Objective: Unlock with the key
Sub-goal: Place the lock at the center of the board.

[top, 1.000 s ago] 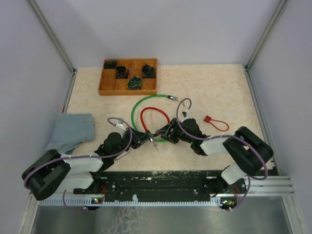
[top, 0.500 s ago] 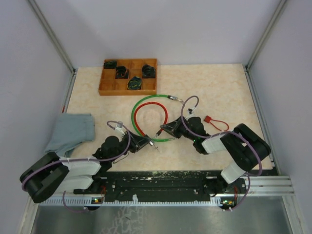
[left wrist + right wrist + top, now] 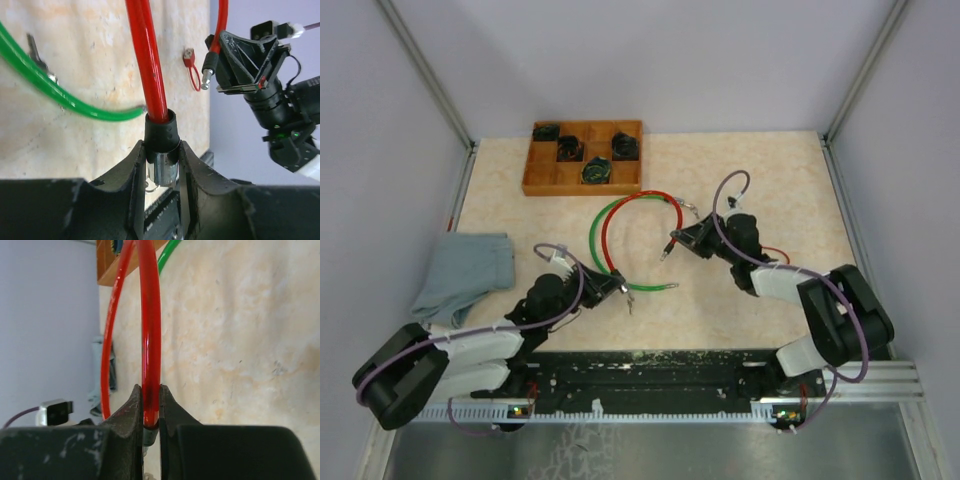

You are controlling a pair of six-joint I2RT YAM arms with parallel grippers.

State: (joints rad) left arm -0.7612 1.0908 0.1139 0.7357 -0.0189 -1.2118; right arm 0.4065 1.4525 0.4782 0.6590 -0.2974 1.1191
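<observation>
A red cable lock [image 3: 638,196] arches over the table between both grippers. My left gripper [image 3: 610,288] is shut on its black-and-chrome barrel [image 3: 162,150]. A thin metal piece [image 3: 629,303], seemingly the key, pokes out below the barrel with a small ring; it is mostly hidden in the left wrist view. My right gripper [image 3: 678,240] is shut on the red cable [image 3: 151,355] near its other end. That end's metal pin [image 3: 206,80] hangs free, apart from the barrel.
A green cable lock [image 3: 595,235] loops on the table under the red one, its end [image 3: 672,287] near the middle. A wooden tray [image 3: 580,191] holds dark round parts at the back left. A grey cloth [image 3: 465,270] lies left. A small red tag [image 3: 189,56] lies by the right arm.
My right gripper shut on the red cable's end and moved back and right with it. The pin came out of the barrel and the red loop opened into a tall arch.
</observation>
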